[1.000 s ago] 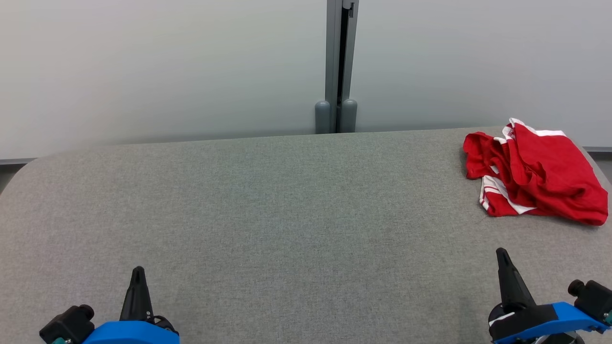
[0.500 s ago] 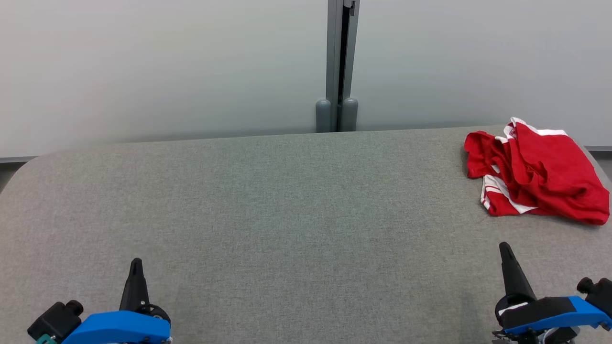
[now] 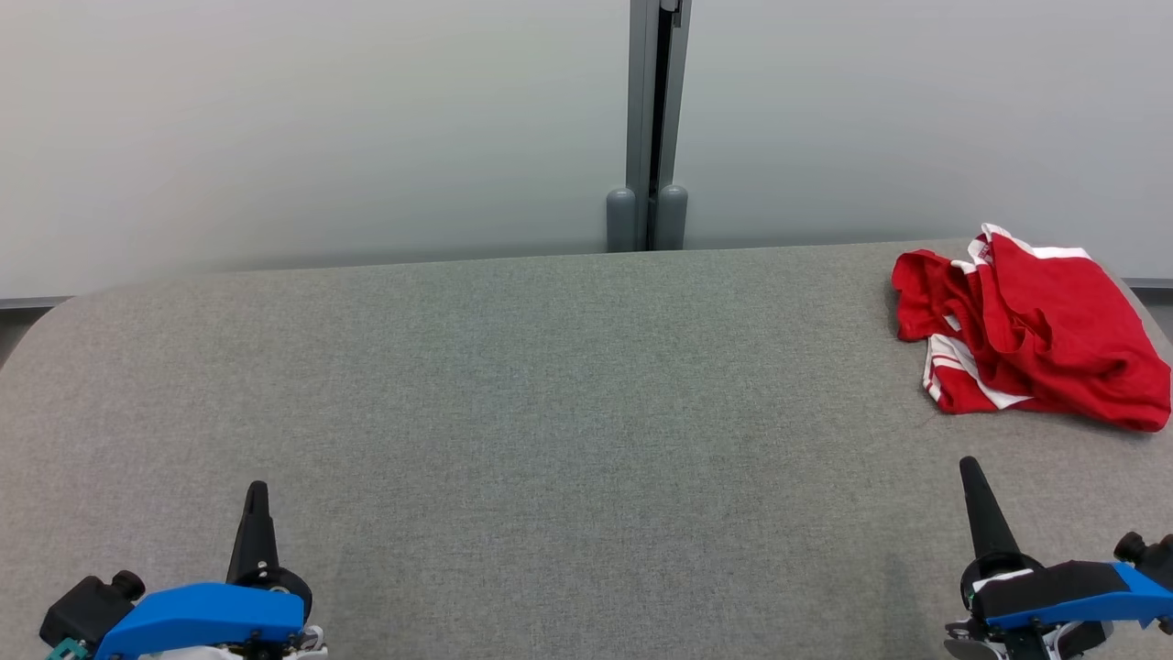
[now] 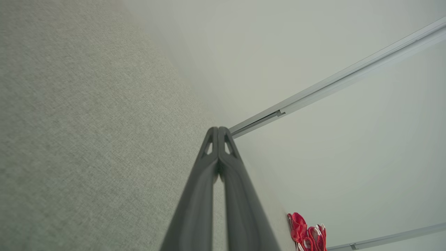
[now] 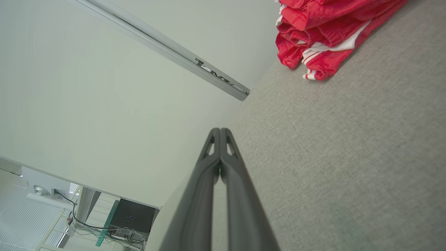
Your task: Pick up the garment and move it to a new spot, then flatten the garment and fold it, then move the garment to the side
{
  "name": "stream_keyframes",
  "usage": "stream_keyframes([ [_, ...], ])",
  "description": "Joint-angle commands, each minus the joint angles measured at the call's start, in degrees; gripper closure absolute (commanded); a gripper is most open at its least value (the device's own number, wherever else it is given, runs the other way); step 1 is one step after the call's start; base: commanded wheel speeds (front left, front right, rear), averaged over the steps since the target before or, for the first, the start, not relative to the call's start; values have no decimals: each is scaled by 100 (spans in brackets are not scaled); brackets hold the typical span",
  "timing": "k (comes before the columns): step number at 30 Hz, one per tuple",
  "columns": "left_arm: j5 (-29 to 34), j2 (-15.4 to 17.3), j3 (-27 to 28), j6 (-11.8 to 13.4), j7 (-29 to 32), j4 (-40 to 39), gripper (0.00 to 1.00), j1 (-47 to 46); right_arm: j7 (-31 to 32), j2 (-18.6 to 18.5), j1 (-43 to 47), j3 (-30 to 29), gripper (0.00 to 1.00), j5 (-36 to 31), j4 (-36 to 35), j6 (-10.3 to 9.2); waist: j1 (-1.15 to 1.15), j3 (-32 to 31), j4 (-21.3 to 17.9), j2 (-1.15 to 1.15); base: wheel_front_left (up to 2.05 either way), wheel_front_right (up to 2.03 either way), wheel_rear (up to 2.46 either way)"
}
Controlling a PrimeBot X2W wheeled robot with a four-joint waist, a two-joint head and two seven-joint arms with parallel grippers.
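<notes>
While right jaws sit closed, garment point(image 3: 1035, 339) crumpled ahead, well apart

We face a grey cloth-covered table point(image 3: 550, 412) with one obstacle on it: a crumpled red garment point(image 3: 1035, 339), heaped at the far right corner. Left of the garment, bare tabletop runs the whole width, with room for a gripper to pass anywhere. A bare strip lies between the garment and our right gripper point(image 3: 968, 466), which is nearer us. Behind the garment a pale wall point(image 3: 321, 137) rises along the table's far edge. A grey post point(image 3: 652, 128) stands well left of the garment, closing off reach beyond.
</notes>
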Motion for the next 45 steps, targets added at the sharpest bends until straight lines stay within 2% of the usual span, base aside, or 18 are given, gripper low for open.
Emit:
stream_keyframes([
  [1, -142, 7, 25, -31, 30, -83, 100, -158, 42, 4, -155, -29, 100, 157, -77, 2, 0, 1, 1, -1, 0, 0, 0],
  [9, -719, 6, 64, -61, 169, -111, 100, -217, 177, 18, -181, -69, 100, 681, -102, 2, 0, 15, 8, -1, 0, 0, 0],
  [45, -2574, 0, 189, -164, 618, -202, 100, -387, 615, 61, -271, -188, 100, 2387, -182, 2, 0, 69, 35, -1, 0, 0, 0],
])
